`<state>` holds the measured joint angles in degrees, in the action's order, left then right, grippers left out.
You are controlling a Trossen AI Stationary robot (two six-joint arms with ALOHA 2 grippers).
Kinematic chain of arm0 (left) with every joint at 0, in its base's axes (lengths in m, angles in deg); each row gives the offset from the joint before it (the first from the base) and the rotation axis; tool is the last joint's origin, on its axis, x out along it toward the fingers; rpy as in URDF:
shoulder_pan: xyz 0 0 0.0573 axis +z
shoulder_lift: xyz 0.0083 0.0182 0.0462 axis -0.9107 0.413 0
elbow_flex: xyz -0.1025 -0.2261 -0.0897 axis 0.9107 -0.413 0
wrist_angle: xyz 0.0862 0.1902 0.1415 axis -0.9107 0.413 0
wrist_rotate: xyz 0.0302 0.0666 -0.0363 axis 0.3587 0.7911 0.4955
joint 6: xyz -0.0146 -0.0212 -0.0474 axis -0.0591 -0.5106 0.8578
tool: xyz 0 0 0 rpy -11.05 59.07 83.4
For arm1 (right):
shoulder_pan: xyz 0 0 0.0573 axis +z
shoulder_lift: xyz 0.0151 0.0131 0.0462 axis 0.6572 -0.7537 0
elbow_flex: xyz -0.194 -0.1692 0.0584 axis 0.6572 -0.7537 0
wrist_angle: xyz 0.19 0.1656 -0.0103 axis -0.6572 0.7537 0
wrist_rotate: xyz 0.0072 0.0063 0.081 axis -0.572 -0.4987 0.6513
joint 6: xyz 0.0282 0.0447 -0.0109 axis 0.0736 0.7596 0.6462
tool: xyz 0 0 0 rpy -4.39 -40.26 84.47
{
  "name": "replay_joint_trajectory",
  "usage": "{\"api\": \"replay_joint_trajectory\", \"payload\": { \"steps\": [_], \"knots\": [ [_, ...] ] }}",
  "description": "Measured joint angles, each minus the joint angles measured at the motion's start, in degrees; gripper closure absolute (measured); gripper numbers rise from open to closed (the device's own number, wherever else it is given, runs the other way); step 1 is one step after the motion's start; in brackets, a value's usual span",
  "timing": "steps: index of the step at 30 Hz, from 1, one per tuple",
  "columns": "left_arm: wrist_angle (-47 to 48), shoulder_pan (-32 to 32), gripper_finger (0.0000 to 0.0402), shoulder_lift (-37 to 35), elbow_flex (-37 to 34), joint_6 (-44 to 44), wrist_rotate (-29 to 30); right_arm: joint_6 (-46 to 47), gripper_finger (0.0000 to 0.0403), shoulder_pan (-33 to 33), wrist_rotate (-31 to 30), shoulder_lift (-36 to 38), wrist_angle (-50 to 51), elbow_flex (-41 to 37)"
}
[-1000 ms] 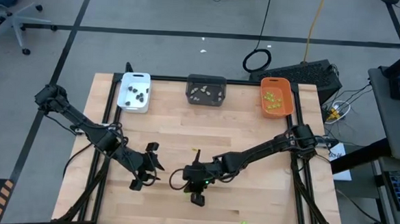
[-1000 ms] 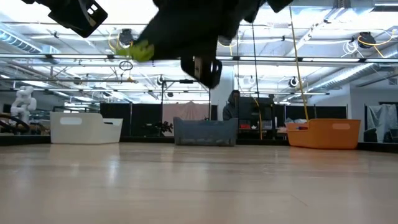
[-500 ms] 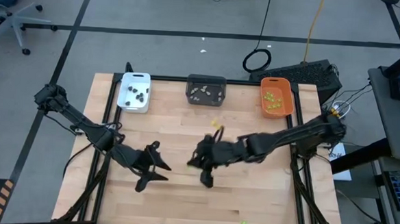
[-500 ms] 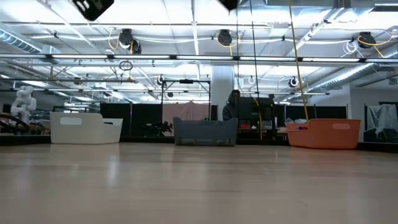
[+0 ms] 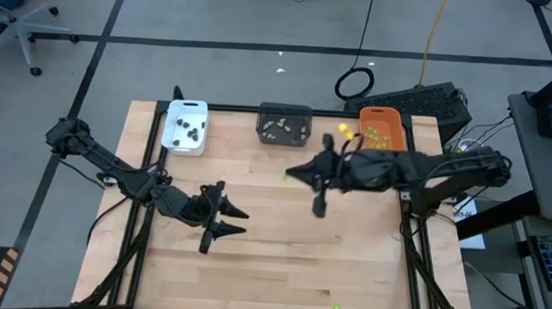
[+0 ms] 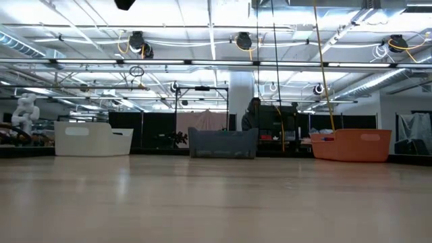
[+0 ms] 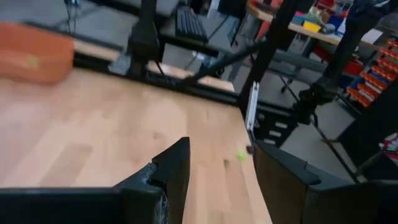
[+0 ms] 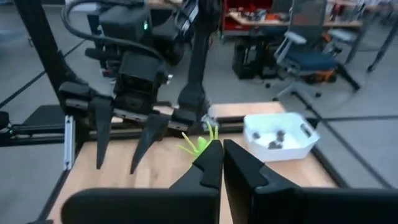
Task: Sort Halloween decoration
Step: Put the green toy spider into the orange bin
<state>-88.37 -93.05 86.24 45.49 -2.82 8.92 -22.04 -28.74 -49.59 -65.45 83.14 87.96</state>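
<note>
Right claw (image 8: 216, 163) grips a lime green piece (image 8: 200, 144), apparently mid-table; carry it right over the orange tray (image 5: 383, 139) before releasing. Left claw (image 5: 223, 221) waits open.

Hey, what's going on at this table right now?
Two robot arms are sorting tiny Halloween pieces into three trays. The right tool is shut on a lime green piece, held above the table in front of the dark grey tray. The left tool waits open over the table's left-middle. Another green piece lies near the front edge.
</note>
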Motion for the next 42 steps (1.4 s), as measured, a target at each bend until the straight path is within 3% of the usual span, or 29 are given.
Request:
{"api": "replay_joint_trajectory", "payload": {
  "steps": [5, 10, 15, 22, 30, 35, 42],
  "knots": [
    [-3.1, 2.0, 0.0229, 0.0, 0.0, -5.1, 1.7, -1.3, 0.0403, -1.8, 0.0, 4.1, 1.2, 0.0],
    [-4.1, 5.0, 0.0229, 0.0, 0.0, -4.5, 3.7, 3.0, 0.0403, -3.9, 1.6, 7.6, 1.1, 0.0],
    [-4.6, 7.9, 0.0229, 0.0, 0.0, -4.4, 3.7, 1.6, 0.0403, -4.9, 3.3, 10.0, 1.6, 0.0],
    [-5.6, 10.9, 0.0229, 0.0, 0.0, -4.5, 3.7, -7.9, 0.0403, -5.2, 7.5, 11.6, 5.3, 0.0],
    [-5.5, 13.8, 0.0229, 0.0, 0.0, -4.4, 3.7, -23.7, 0.0403, -5.2, 7.6, 11.5, 6.0, 0.0],
    [-5.5, 15.0, 0.0229, 0.0, 0.0, -4.4, 3.7, -31.8, 0.0403, -5.1, 1.8, 11.4, 6.0, 0.0],
    [-5.5, 15.9, 0.0229, 0.0, 0.0, -4.3, 3.7, -36.9, 0.0403, -5.1, 1.4, 11.4, 6.0, 0.0]
  ]
}}
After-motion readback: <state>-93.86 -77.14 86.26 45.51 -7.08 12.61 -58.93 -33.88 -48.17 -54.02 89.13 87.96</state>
